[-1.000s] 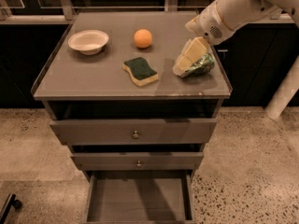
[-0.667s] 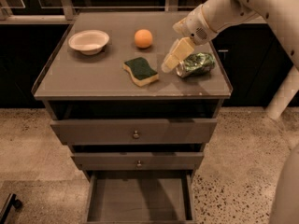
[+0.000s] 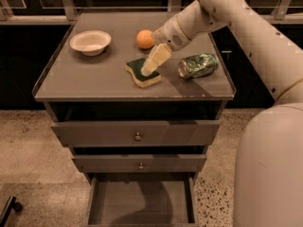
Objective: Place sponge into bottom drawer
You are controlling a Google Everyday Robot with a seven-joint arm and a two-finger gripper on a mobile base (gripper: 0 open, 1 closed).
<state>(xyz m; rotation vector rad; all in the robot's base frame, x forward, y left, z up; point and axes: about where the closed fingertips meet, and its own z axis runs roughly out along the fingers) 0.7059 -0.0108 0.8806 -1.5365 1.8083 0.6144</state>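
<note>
The sponge (image 3: 141,74), dark green on top with pale yellow foam below, lies on the cabinet top near its middle front. My gripper (image 3: 152,64) reaches in from the upper right and sits right over the sponge's right half, its pale fingers (image 3: 158,56) pointing down-left at it. The bottom drawer (image 3: 140,201) is pulled out below, a shallow grey tray with nothing in it.
A white bowl (image 3: 90,42) sits at the back left of the cabinet top (image 3: 75,79). An orange ball (image 3: 145,39) lies behind the sponge. A crushed green can (image 3: 198,65) lies to the sponge's right. Two upper drawers with round knobs (image 3: 138,136) are shut. My arm fills the right side.
My gripper has moved left from over the crushed can to over the sponge. The can now shows in full; sponge, ball and bowl have not moved.
</note>
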